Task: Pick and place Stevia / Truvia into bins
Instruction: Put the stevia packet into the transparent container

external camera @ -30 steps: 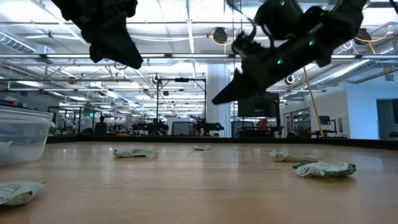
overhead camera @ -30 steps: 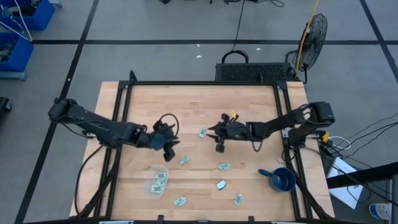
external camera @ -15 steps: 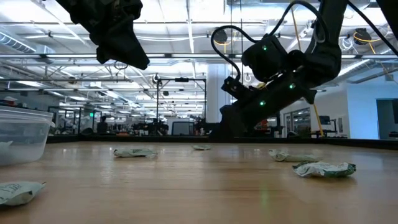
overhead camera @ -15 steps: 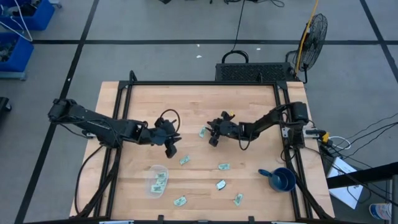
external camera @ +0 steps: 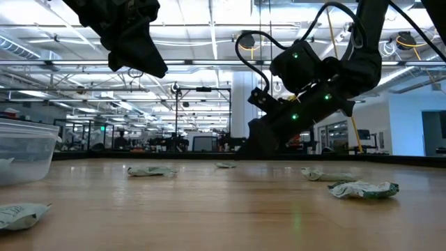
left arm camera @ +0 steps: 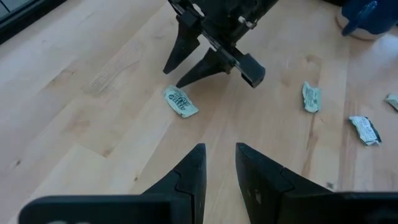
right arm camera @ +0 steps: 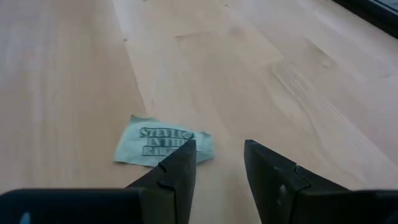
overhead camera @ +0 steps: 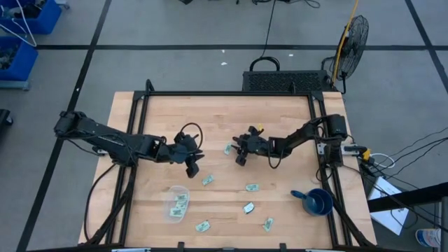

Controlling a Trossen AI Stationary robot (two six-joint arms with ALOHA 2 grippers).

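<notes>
The right gripper is down low at the middle of the worktop, jaws parted by a narrow gap and holding nothing. One fingertip overlaps the edge of a Stevia sachet lying flat on the wood; whether it touches, I cannot tell. The left gripper hangs above the worktop nearby, jaws a little apart and empty. Other sachets lie scattered toward the front. The clear tub sits at the front left with sachets inside. A blue cup stands at the front right.
</notes>
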